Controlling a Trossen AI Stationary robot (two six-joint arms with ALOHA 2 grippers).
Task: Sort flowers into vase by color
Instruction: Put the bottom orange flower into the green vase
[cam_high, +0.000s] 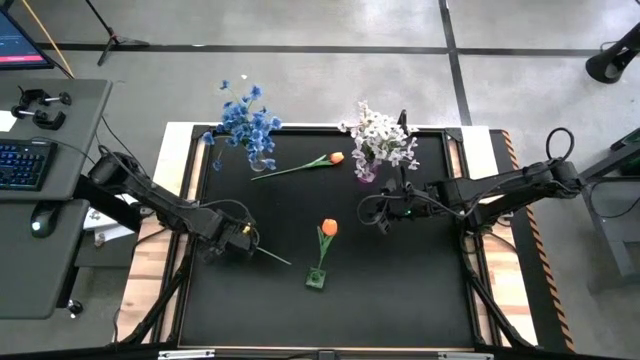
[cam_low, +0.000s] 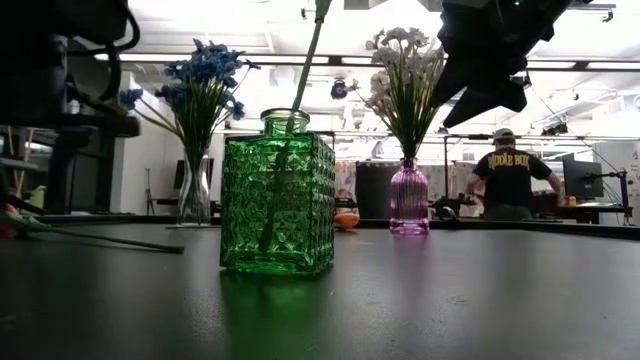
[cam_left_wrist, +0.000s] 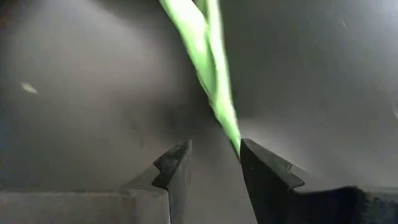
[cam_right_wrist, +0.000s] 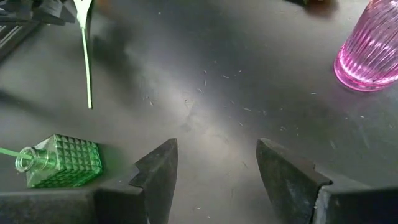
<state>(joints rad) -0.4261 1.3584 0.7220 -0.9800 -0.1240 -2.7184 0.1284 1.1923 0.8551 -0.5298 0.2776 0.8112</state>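
Two vases already hold blue flowers (cam_high: 243, 118) and white flowers (cam_high: 378, 135). We see one orange tulip (cam_high: 328, 228) standing in the green vase (cam_high: 316, 278), another tulip (cam_high: 335, 158) lying on the bench (cam_high: 400, 290). Our left end effector (cam_high: 244, 246) looks open over a green stem (cam_left_wrist: 208, 68); our right end effector (cam_high: 384, 218) hovers, fingers apart, empty.

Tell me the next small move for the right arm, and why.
Probably swing the right gripper toward the loose orange tulip lying on the table beside the pink vase. Its jaws stand open and empty, and the green vase already holds a matching tulip. The left gripper is at another stem.
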